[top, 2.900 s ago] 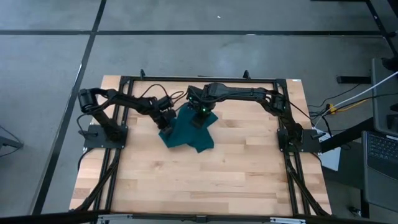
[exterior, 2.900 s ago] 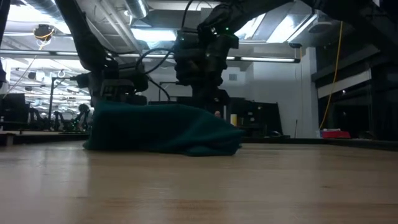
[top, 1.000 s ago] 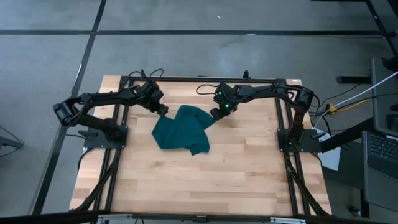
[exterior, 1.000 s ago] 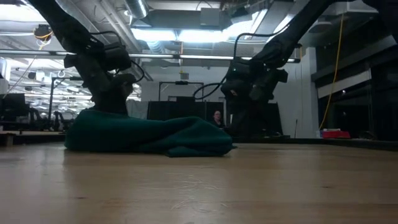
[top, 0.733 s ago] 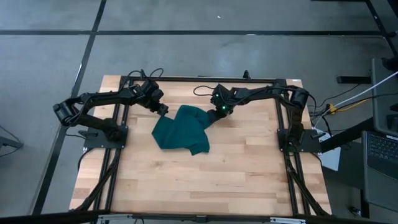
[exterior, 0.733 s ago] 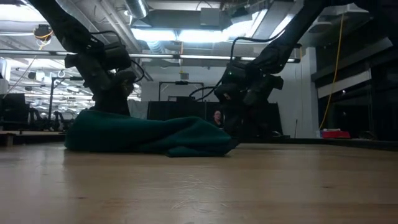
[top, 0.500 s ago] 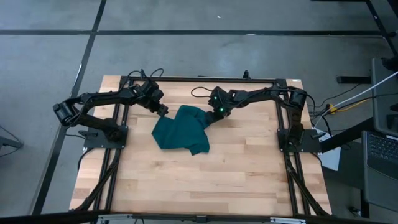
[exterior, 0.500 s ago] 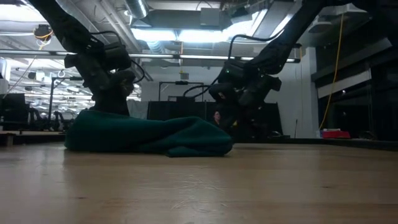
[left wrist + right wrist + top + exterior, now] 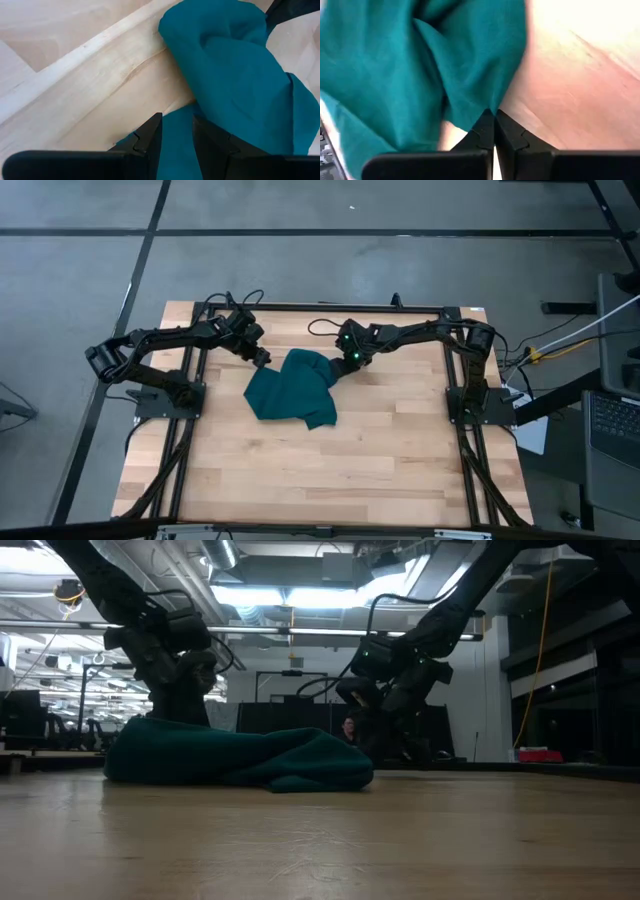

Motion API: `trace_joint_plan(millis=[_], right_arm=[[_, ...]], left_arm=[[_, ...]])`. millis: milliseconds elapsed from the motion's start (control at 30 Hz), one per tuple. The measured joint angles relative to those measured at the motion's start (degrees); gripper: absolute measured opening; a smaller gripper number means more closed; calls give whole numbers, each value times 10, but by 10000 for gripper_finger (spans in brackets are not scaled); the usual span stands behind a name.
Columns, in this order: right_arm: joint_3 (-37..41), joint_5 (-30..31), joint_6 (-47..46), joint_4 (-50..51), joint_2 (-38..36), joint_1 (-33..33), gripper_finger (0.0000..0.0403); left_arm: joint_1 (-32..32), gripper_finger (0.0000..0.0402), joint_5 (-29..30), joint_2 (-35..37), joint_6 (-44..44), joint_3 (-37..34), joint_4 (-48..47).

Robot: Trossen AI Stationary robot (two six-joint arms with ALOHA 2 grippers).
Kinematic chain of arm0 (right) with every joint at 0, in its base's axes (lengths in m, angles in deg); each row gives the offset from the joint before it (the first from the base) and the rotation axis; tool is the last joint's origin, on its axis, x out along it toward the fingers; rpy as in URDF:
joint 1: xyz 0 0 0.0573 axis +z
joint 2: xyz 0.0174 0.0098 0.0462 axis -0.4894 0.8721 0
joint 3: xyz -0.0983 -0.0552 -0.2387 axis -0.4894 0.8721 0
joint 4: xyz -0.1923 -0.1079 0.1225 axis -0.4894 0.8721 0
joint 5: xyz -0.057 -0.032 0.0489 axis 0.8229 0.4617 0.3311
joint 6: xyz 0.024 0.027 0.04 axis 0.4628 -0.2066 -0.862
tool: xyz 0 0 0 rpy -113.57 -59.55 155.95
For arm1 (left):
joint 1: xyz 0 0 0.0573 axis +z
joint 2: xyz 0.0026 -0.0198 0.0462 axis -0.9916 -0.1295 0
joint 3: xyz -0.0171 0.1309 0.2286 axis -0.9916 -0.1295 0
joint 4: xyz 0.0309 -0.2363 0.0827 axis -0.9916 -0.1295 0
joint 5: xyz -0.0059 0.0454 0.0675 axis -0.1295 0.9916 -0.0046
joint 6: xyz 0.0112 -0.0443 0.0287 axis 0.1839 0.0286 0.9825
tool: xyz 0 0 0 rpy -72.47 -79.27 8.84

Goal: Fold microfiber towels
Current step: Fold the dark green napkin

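The dark teal towel lies crumpled in a heap on the far half of the wooden table; it also shows in the low view. My left gripper is at the towel's far left corner, part open. My right gripper is at its far right corner, fingers shut with the cloth's edge at their tips. The white tag is not in view. My left gripper has a strip of the towel's corner edge between its two fingers, coming slanting down from the table's far left. The rest of the towel lies slack on the table. One layer or several, I cannot tell. My right gripper pinches the tip of a towel corner at its fingertips only, coming slanting down from the table's far right. The cloth spreads slack away from the fingers and rests on the table.
A black frame rail runs along the table's far edge, and the two arm bases stand at its sides. Bare wood fills the near half of the table. A person shows far off in the room.
My right gripper has gone a little down, closer onto the towel's far right corner. The towel keeps its shape and place.
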State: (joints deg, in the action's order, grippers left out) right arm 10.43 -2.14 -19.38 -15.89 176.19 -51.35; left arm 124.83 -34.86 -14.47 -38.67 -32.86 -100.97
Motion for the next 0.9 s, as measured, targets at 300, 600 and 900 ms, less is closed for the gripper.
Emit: trace_joint_plan(millis=[300, 600, 900], right_arm=[[-2, -5, 10, 8, -16, -5, 2], [-3, -9, 9, 14, -34, -3, 1], [-84, 16, 34, 110, -140, -13, 0]], left_arm=[[19, 102, -9, -10, 47, 0, -36], [29, 102, -30, -19, 28, 0, -12], [29, 102, -44, -19, -6, 0, 26]])
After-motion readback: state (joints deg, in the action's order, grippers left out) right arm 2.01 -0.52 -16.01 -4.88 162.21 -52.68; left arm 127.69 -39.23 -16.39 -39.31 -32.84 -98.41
